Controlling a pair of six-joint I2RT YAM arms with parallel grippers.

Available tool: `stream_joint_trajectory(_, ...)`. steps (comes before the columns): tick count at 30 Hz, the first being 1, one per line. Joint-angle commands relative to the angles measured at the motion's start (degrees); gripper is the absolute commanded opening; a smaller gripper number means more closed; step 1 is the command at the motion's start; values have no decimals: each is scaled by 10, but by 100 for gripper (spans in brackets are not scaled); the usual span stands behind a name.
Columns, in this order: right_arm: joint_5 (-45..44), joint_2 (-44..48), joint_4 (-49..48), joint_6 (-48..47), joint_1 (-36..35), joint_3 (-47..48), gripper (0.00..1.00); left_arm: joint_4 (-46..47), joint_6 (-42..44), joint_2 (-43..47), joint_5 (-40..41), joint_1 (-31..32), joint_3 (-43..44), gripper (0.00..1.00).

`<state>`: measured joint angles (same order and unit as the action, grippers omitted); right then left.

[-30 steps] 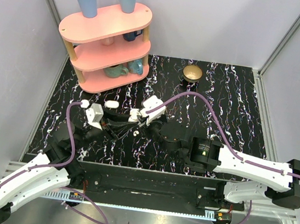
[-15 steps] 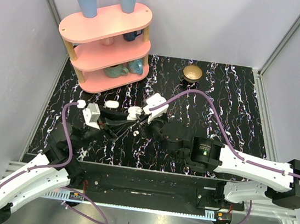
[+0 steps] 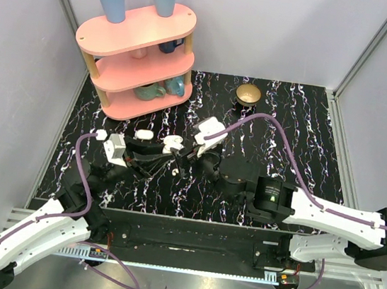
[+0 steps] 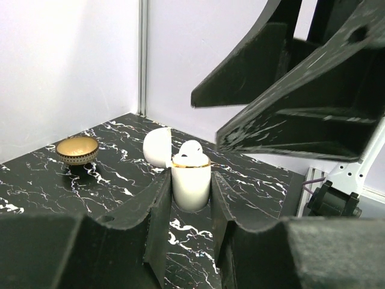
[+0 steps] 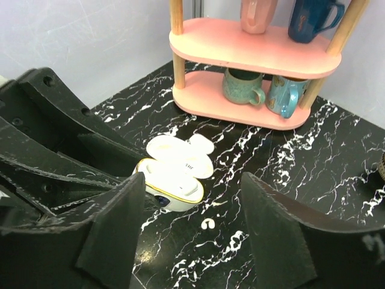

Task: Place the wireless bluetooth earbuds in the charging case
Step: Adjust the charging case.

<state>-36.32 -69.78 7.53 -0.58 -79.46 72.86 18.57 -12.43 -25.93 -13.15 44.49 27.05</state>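
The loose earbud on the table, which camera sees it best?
The right wrist view: the loose earbud lies close and clear between the gripper's fingers. The top view shows it only as a tiny white dot; the left wrist view misses it.

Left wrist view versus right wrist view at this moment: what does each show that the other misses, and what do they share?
Left wrist only: an earbud poking up out of the charging case, and the gold bowl in full. Right wrist only: the pink shelf with its mugs, and a loose earbud lying on the table near the case. Both: the charging case with its lid hinged open, gripped between the fingers of the left end effector.
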Motion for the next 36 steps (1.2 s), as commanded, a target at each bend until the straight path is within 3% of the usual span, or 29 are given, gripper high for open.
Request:
stream_joint_trajectory(1,5,46,-42,24,-6,21,75,45,5,6,13,-3,-4,0)
stream_joint_trajectory(3,6,61,-44,37,-4,23,80,45,6,8,15,-3,-6,0)
stream_joint_trajectory(8,-2,84,-39,94,-4,19,84,45,9,13,19,-3,-6,0)
stream_joint_trajectory(11,-24,84,4,175,6,27,84,47,13,16,16,-3,-4,0)
stream_joint_trajectory(12,-18,83,58,209,37,39,84,50,14,18,14,-3,-4,0)
stream_joint_trajectory(16,195,88,122,410,161,18,82,72,22,29,6,-3,-13,0)
stream_joint_trajectory(19,294,96,87,471,205,-23,82,74,33,33,2,-3,-12,0)
stream_joint_trajectory(22,340,90,57,511,210,-38,82,73,38,32,0,-3,-11,0)
stream_joint_trajectory(36,440,59,-113,625,213,-103,82,86,49,17,9,-3,-8,0)
